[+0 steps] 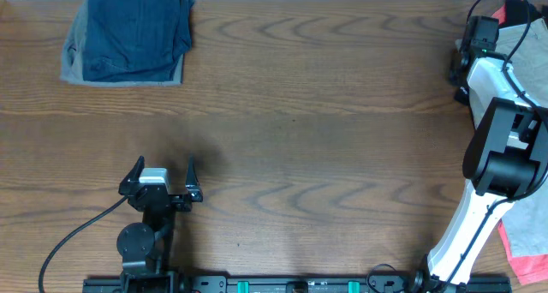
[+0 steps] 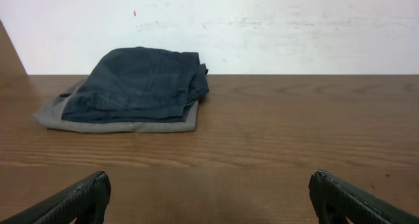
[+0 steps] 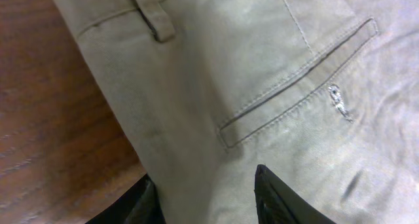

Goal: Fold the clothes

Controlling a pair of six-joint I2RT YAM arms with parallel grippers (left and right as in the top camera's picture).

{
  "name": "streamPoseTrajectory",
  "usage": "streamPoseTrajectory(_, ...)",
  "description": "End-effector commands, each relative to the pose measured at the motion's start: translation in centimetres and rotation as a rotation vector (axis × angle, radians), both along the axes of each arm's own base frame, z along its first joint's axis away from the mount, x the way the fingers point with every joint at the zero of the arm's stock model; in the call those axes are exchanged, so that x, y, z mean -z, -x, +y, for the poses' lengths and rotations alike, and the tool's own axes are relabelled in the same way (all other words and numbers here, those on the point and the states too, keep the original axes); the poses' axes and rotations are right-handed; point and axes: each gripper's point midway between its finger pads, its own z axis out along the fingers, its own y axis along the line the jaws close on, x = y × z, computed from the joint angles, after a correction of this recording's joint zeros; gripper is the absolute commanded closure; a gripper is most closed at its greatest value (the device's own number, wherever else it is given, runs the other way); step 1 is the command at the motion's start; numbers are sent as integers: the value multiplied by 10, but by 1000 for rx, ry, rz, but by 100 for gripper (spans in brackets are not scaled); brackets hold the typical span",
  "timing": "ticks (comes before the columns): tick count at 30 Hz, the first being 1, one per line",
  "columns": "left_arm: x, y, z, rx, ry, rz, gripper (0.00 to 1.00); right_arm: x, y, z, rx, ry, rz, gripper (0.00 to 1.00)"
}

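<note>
The khaki-beige shorts fill the right wrist view, showing a belt loop, a waistband seam and a welt pocket. My right gripper has its two black fingers partly open at the shorts, over the wood table edge. In the overhead view the right gripper is at the far right back of the table, with pale cloth of the shorts behind the arm. My left gripper is open and empty at the front left, well above the table.
A folded dark navy garment on a grey one lies at the back left, also in the left wrist view. Coral-red cloth lies off the table's right side. A white wall bounds the back edge.
</note>
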Motion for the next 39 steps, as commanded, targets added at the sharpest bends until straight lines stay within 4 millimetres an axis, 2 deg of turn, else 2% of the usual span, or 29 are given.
streamPoseTrajectory(1,15,1,-1,11,-2,45,2,3,-9,2,-13,-33,-24,56)
streamPoseTrajectory(13,15,1,-1,10,-2,45,2,25,-21,-2,-34,-17,-45,45)
streamPoseTrajectory(18,15,1,-1,11,-2,45,2,22,-24,-13,-16,-5,-79,51)
streamPoseTrajectory(26,15,1,-1,11,-2,45,2,33,-20,-16,-75,-2,-21,46)
streamPoseTrajectory(29,15,1,-1,11,-3,45,2,39,-17,-19,-63,14,-4,47)
streamPoseTrajectory(30,15,1,-1,11,-2,45,2,41,-17,-19,-63,14,-3,51)
streamPoseTrajectory(35,15,1,-1,11,-2,45,2,41,-18,-19,-56,13,-12,87)
streamPoseTrajectory(39,15,1,-1,11,-2,45,2,39,-17,-23,-13,20,-27,99)
